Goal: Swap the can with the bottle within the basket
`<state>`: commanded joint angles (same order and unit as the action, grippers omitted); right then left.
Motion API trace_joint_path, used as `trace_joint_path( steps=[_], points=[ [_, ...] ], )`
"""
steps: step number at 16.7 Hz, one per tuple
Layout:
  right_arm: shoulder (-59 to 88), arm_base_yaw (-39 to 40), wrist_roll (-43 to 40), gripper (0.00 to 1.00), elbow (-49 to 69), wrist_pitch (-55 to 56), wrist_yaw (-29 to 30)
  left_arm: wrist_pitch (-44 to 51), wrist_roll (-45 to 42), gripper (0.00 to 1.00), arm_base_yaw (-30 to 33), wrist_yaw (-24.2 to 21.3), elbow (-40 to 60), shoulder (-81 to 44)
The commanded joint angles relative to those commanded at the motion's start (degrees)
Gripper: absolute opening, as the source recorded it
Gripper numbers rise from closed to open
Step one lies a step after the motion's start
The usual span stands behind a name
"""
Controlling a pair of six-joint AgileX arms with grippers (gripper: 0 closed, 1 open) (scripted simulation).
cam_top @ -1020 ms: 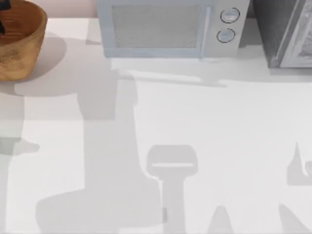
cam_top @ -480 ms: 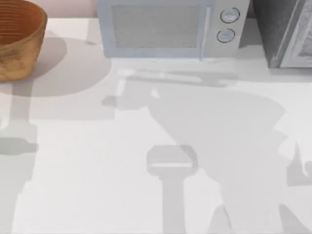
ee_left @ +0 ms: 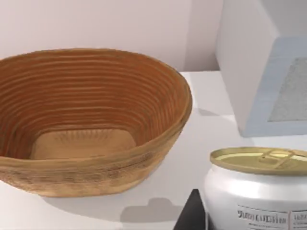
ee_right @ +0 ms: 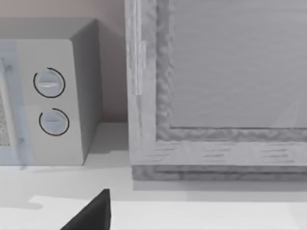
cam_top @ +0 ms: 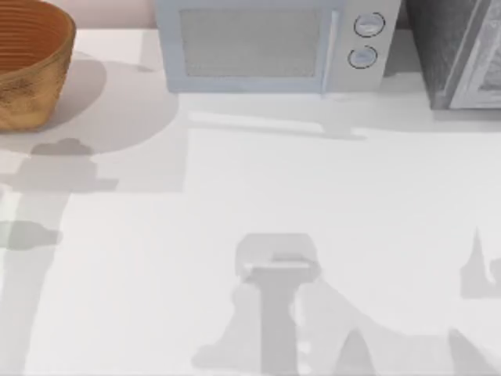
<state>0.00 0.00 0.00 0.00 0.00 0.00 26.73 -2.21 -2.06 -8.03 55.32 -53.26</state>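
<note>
The can (ee_left: 261, 184), white with a dull gold top, sits close up in the left wrist view, and my left gripper (ee_left: 249, 218) is shut on it; one dark finger (ee_left: 193, 214) presses its side. Just beyond it stands the woven orange-brown basket (ee_left: 158, 153), nothing inside on its ribbed floor. From above, the basket (cam_top: 35, 74) is at the table's far left back corner. The bottle is out of view. A dark part of my right gripper (ee_right: 93, 215) hangs over the table in front of the appliances.
A pale blue microwave (cam_top: 266, 47) with two round knobs stands at the back centre. A grey textured appliance (cam_top: 458, 51) stands at the back right. Arm shadows lie across the white table (cam_top: 329, 196).
A dark gripper part seen inside the basket one second ago has gone from the top view. Arm shadows have shifted across the table, now lying at the left and front.
</note>
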Motion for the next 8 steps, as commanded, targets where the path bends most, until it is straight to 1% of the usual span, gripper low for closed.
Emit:
trace_joint_path(
  steps=[4, 8],
  points=[
    [0.0, 0.0, 0.0, 1.0, 0.0, 0.0, 0.0, -11.93, 1.0, 0.0, 1.31, 3.33, -25.38, 24.04],
    [0.0, 0.0, 0.0, 1.0, 0.0, 0.0, 0.0, -21.04, 1.73, 0.0, 1.93, 6.12, -44.37, 42.44]
  ],
)
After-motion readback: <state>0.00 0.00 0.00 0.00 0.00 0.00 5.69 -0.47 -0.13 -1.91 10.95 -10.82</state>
